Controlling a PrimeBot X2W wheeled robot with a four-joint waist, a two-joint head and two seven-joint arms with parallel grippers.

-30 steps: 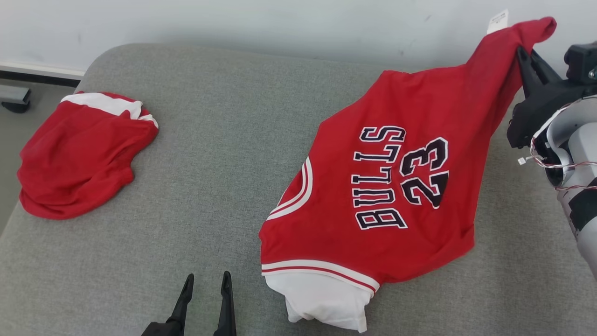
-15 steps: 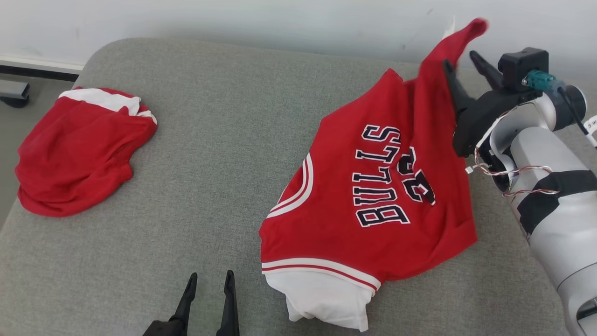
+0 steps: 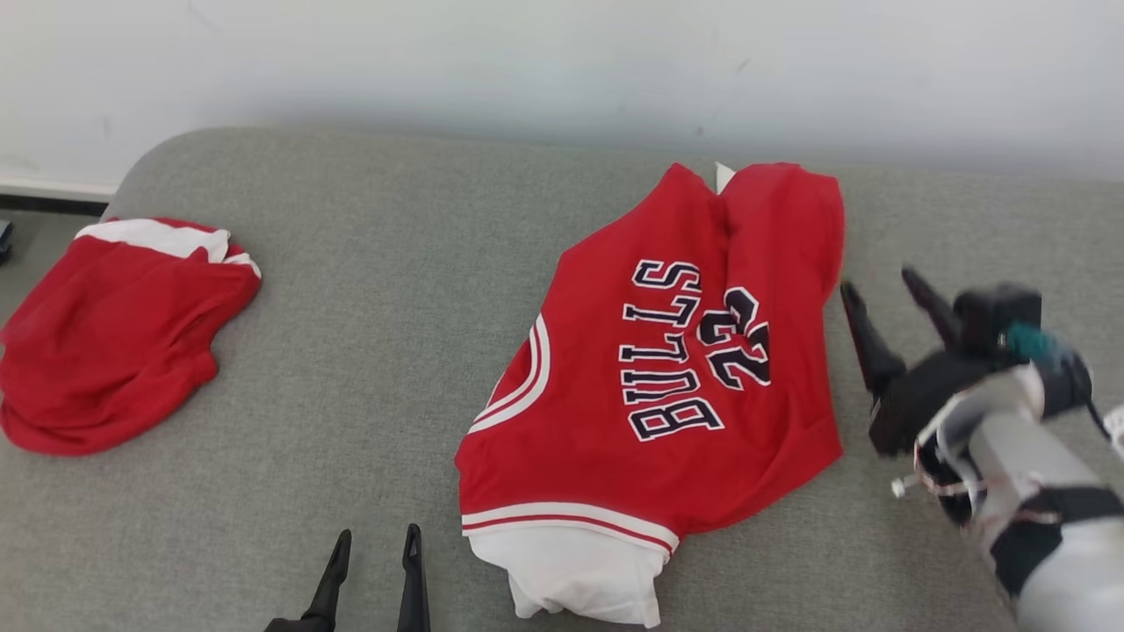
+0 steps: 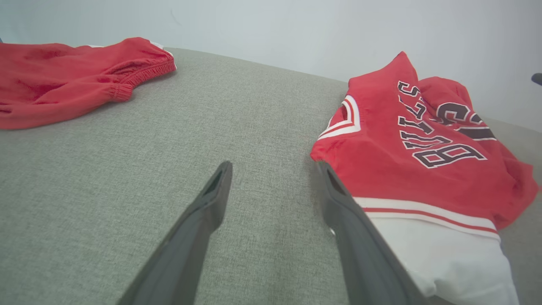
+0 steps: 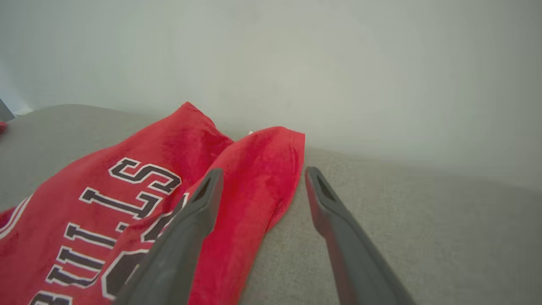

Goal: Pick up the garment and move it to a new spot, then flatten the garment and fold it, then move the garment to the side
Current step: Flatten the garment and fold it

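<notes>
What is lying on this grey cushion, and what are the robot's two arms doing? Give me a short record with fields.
Surface: grey cushion
Main item: jersey, red, lettered BULLS, rumpled, far corner folded over, white cloth showing at its near end
Other item: red garment, bunched at the cushion's left edge
Left arm: left end effector open, empty, low by the jersey's near-left corner
Right arm: right end effector open, empty, beside the jersey's right edge
Folding: not yet done
</notes>
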